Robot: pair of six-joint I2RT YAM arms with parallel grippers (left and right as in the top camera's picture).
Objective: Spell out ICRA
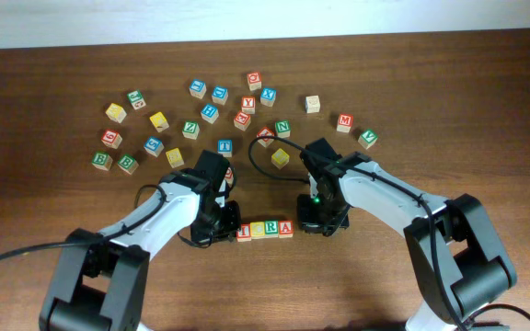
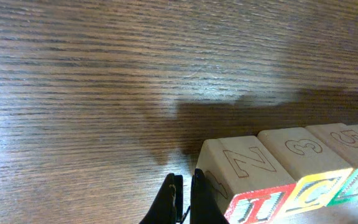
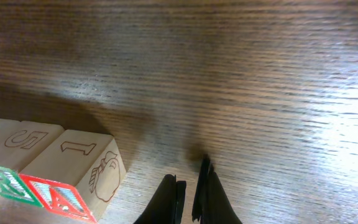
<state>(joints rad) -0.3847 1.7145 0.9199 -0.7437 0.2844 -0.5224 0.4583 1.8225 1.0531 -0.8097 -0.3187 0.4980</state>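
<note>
**Four blocks in a row say ICRA, with a gripper at each end**

On the left, the left gripper (image 2: pixel 184 190) is low over the dark brown wooden tabletop (image 1: pixel 53 83). Its two black fingers are pushed almost together, and there is nothing between them. It is just beside the left end of the row, and I cannot tell if it touches.

Next comes the row, near the front middle of the tabletop. First is the red-edged wooden I block (image 1: pixel 244 231). Then come the yellow-edged wooden C block (image 1: pixel 258 230), the green-edged wooden R block (image 1: pixel 271 229) and the red-edged wooden A block (image 1: pixel 285 228). The four cubes sit side by side, touching, in a straight line. Their back sides show carved marks: a Z, a 3, a 5 and a 1.

On the right, the right gripper (image 3: pixel 188 186) is near the A block but not touching it. Its fingers are close together too, and they hold nothing.

Farther back, well apart from the row, lots of loose coloured wooden letter blocks (image 1: pixel 210 112) are spread across the tabletop.
</note>
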